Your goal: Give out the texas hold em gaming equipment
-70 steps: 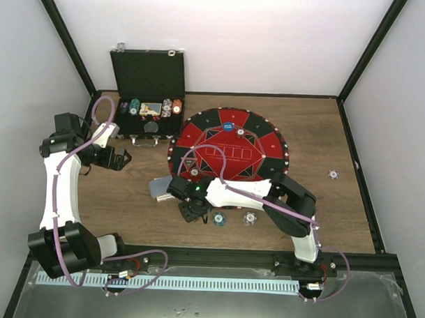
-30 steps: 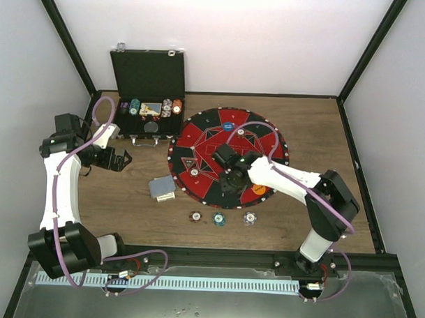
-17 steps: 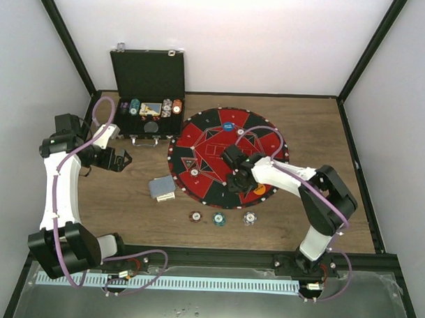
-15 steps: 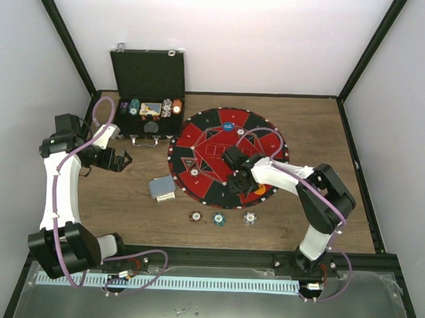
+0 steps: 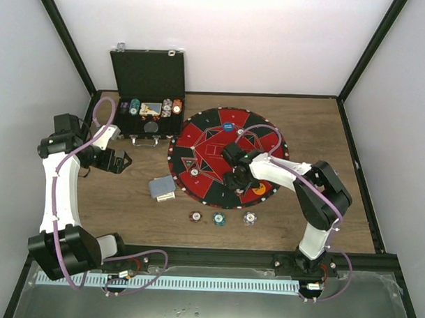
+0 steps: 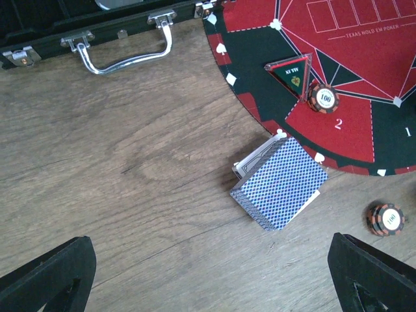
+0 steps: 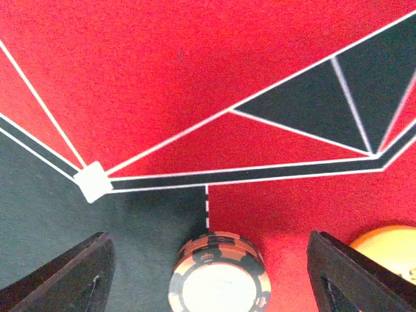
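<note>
A brown-red chip (image 7: 220, 276) is being seen lying flat on the mat (image 7: 162, 84), right where a black field meets a red one. Whether it is one chip or a short stack cannot be told. It is being straddled by the right gripper (image 7: 214, 279), whose jaws are spread wide, one on each side, neither touching it. The orange button (image 7: 390, 250) is being caught just beside it at the edge of the view.

The chip is being judged light, hard and smooth. Crushing is not a worry, but it could skid or flip if pinched high, so the striped rim is being favoured, taken low and square across the middle.

Further out, the deck of cards (image 6: 279, 183) is being shown on the bench (image 6: 130, 169), just off the mat and slightly splayed. These are thin, slippery sheets, best taken by the long sides. The left gripper (image 6: 208, 286) is being held above the bench near the case (image 5: 148, 94), jaws apart and empty.
</note>
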{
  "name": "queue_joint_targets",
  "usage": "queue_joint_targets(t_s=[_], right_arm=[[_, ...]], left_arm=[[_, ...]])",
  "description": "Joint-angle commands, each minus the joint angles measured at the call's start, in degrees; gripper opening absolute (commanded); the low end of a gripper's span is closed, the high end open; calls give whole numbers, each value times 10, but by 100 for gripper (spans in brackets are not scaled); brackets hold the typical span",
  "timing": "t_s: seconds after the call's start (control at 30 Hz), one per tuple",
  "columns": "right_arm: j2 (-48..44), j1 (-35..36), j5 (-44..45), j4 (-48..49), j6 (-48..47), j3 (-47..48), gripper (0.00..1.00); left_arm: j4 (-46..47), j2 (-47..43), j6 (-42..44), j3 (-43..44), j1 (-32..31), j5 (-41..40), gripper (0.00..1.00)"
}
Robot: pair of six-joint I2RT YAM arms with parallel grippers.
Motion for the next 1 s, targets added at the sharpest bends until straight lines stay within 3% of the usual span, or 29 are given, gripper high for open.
queue_joint_targets(t_s=[0.0, 0.23, 0.67, 0.97], right_arm=[[-17, -7, 15, -67, 18, 64, 85], [-69, 35, 17, -122, 69, 97, 92], [-62, 278, 65, -160, 190, 70, 99], [-86, 307, 75, -151, 219, 7, 93]], left_arm=[[-17, -17, 30, 18, 3, 11, 100], [-25, -40, 46, -5, 3, 16, 100], [-45, -69, 56, -11, 3, 7, 100], [-56, -81, 47, -10, 3, 24, 100]])
